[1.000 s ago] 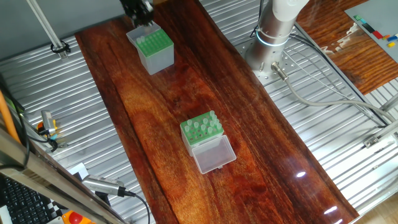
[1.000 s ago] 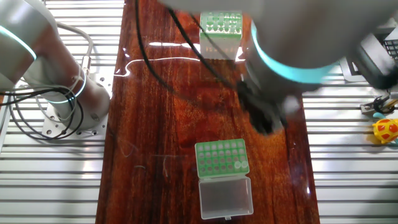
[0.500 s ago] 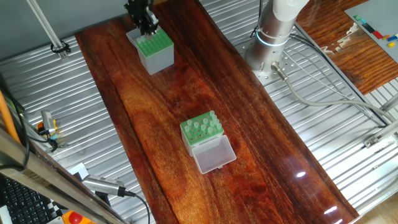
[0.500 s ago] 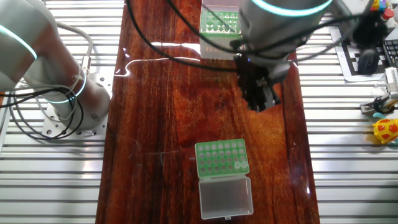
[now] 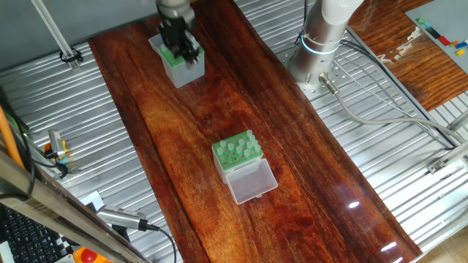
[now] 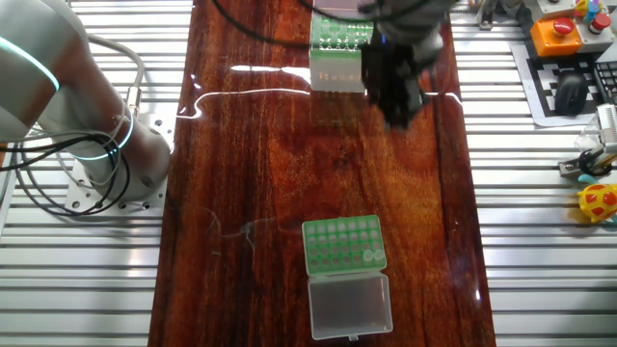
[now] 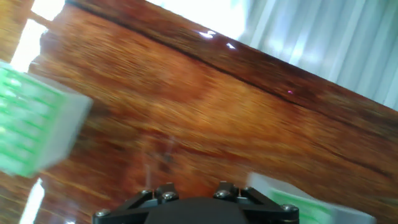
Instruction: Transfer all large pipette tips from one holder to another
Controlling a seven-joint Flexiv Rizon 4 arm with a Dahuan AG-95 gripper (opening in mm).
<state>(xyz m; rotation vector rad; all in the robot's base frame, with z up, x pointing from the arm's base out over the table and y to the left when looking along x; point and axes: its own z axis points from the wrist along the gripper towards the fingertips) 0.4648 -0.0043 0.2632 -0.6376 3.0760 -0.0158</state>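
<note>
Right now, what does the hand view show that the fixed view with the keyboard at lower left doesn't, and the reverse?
Only the hand view shows, blurred, the tall translucent box's side wall close up.

Only the fixed view shows the black gripper in front of that box, the low green rack's open clear lid, pale tips standing in the rack, and the arm's base.

Both show the dark wooden tabletop and both holders.
</note>
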